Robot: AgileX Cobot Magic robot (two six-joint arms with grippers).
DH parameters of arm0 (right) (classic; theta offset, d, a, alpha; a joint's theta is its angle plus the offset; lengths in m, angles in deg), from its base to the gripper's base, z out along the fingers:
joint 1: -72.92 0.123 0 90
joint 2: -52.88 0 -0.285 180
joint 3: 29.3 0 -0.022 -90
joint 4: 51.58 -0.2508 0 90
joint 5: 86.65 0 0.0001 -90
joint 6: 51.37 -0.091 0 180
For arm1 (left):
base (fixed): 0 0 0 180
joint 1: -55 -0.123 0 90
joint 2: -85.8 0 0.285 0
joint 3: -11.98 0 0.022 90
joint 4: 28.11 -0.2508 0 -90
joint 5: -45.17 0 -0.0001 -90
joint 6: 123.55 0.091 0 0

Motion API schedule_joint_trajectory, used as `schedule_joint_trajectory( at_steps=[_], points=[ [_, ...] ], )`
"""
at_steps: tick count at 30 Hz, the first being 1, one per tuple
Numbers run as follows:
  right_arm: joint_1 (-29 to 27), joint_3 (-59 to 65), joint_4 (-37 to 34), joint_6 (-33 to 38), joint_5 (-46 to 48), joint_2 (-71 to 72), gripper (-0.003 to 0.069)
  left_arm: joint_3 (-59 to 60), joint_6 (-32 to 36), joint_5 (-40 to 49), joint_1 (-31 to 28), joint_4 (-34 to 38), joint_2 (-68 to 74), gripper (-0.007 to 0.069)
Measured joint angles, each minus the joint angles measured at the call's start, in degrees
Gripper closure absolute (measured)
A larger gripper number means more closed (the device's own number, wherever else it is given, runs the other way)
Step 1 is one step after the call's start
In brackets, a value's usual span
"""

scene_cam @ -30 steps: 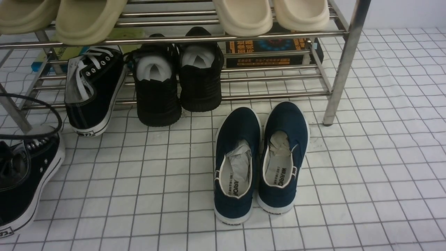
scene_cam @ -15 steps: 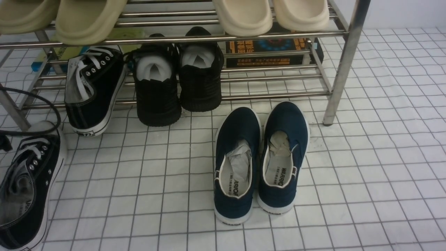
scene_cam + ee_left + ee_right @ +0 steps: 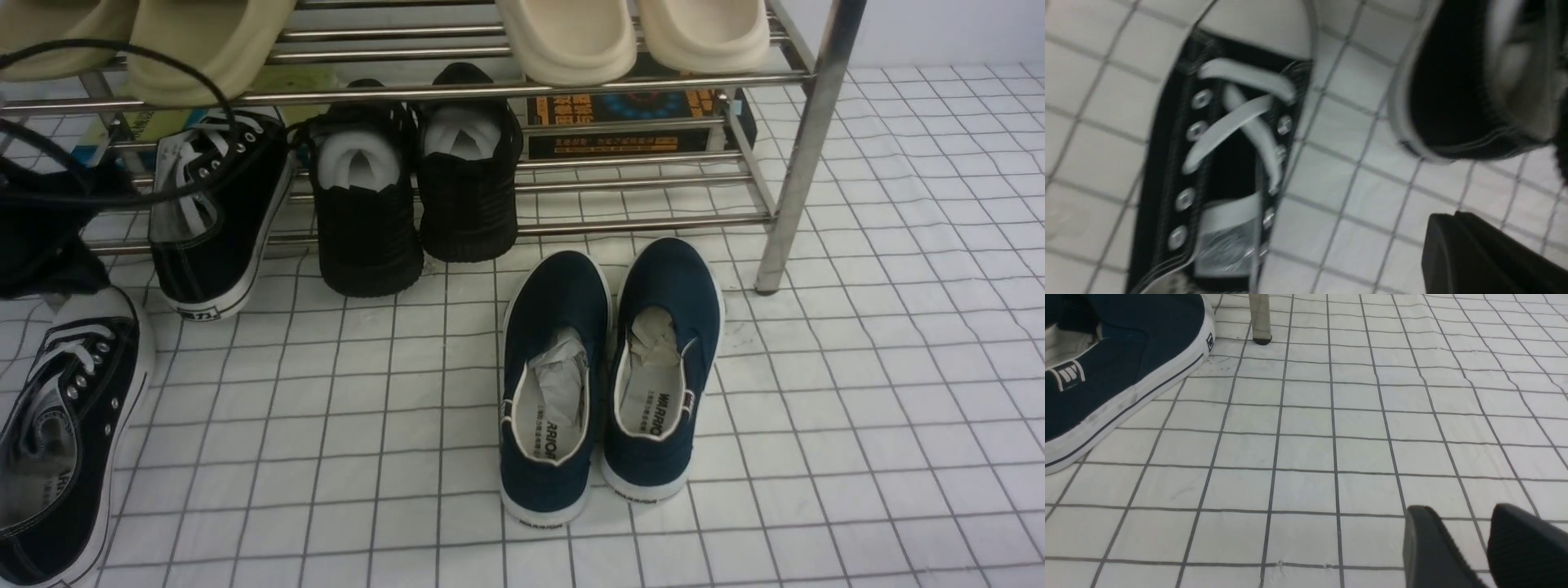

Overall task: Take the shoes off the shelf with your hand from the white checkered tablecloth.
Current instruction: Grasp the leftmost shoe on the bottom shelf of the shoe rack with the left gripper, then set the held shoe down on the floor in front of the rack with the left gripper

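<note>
One black canvas sneaker [image 3: 57, 433] with white laces lies on the white checkered tablecloth [image 3: 857, 392] at the front left. Its mate [image 3: 216, 212] leans heel-down off the lowest tier of the chrome shelf [image 3: 804, 147]. My left gripper [image 3: 45, 237] is a black mass with a looping cable, just left of the leaning sneaker and above the toe of the lying one. In the left wrist view the laced sneaker [image 3: 1229, 155] and the mate's heel [image 3: 1453, 94] show; the left gripper [image 3: 1457, 216] is empty, fingers together. My right gripper [image 3: 1461, 512] hovers over bare cloth, slightly parted and empty.
An all-black knit pair [image 3: 416, 196] sits on the lowest tier beside the leaning sneaker. Navy slip-ons [image 3: 608, 376] stand on the cloth in front of the shelf, also in the right wrist view [image 3: 1118, 367]. Beige slippers [image 3: 563, 37] fill the upper tier. A shelf leg [image 3: 1260, 318] stands nearby.
The front-left sneaker has gone from my left gripper's hold down flat onto the cloth. My left gripper has risen toward the shelf, its cable swinging up over the leaning sneaker.
</note>
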Motion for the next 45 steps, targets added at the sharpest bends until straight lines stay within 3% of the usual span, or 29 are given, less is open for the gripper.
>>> schedule_joint_trajectory(
  at_steps=[2, 6, 7, 12, 16, 20, 25, 30, 32, 38, 45],
  points=[
    [0.0, 0.0, 0.0, 0.0, 0.0, 0.0, 0.042, 0.0, -2.3, -2.2, 0.1, 0.1, 0.0, 0.0592],
    [0.0, 0.0, 0.0, 0.0, 0.0, 0.0, 0.042, -0.1, -5.9, -6.8, 0.1, 0.4, 1.0, 0.047],
    [0.0, 0.0, 0.0, 0.0, 0.0, 0.0, 0.042, -0.3, -6.1, -8.2, 0.1, 1.6, 2.1, 0.0401],
    [0.0, 0.0, 0.0, 0.0, 0.0, 0.0, 0.042, -0.4, -4.2, -12.5, 0.1, 6.7, 6.8, 0.0202],
    [0.0, 0.0, 0.0, 0.0, 0.0, 0.0, 0.042, -0.4, -1.6, -17.8, 0.1, 9.9, 10.1, 0.0123],
    [0.0, 0.0, 0.0, 0.0, 0.0, 0.0, 0.042, -0.4, -0.9, -20.0, 0.1, 11.9, 12.7, 0.0111],
    [0.0, 0.0, 0.0, 0.0, 0.0, 0.0, 0.042, -0.4, -0.9, -20.4, 0.1, 12.2, 16.2, 0.0153],
    [0.0, 0.0, 0.0, 0.0, 0.0, 0.0, 0.042, -0.4, 2.1, -17.8, 0.1, 11.9, 16.9, 0.0509],
    [0.0, 0.0, 0.0, 0.0, 0.0, 0.0, 0.042, -0.4, 3.9, -13.8, 0.0, 11.9, 15.8, 0.0578],
    [0.0, 0.0, 0.0, 0.0, 0.0, 0.0, 0.042, -0.4, 5.0, 2.3, 0.0, 7.7, 8.0, 0.0606],
    [0.0, 0.0, 0.0, 0.0, 0.0, 0.0, 0.042, 0.6, 0.5, 16.6, 0.7, -2.0, -0.2, 0.0606]
  ],
)
